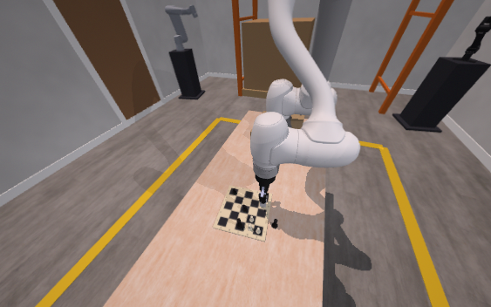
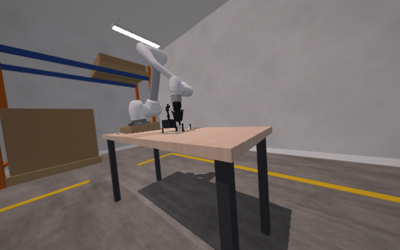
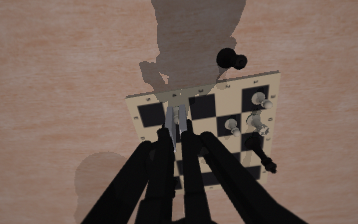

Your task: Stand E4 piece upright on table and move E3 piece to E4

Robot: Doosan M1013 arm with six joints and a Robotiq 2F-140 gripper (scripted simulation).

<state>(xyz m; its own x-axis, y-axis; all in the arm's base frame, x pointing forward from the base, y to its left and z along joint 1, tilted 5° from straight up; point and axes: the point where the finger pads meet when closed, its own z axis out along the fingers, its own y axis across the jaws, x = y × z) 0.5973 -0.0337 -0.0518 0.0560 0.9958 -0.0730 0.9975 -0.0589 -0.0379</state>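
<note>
The small chessboard [image 1: 220,216] [image 3: 132,103] lies on the wooden table [image 1: 191,262] [image 2: 205,140]. My gripper [image 1: 263,198] [image 3: 177,113] [image 2: 177,120] hangs over the board's far right part, shut on a slim light piece [image 3: 175,114] that stands upright between the fingertips, low over the board. A black pawn [image 1: 274,222] [image 3: 230,59] stands upright on the table just off the board's right edge. I cannot read the square labels.
Three white pieces [image 3: 258,100] [image 3: 231,126] [image 3: 256,121] and a tall black piece [image 3: 260,151] [image 1: 240,225] stand at the board's near end. Racks, crates and other arms stand beyond the table.
</note>
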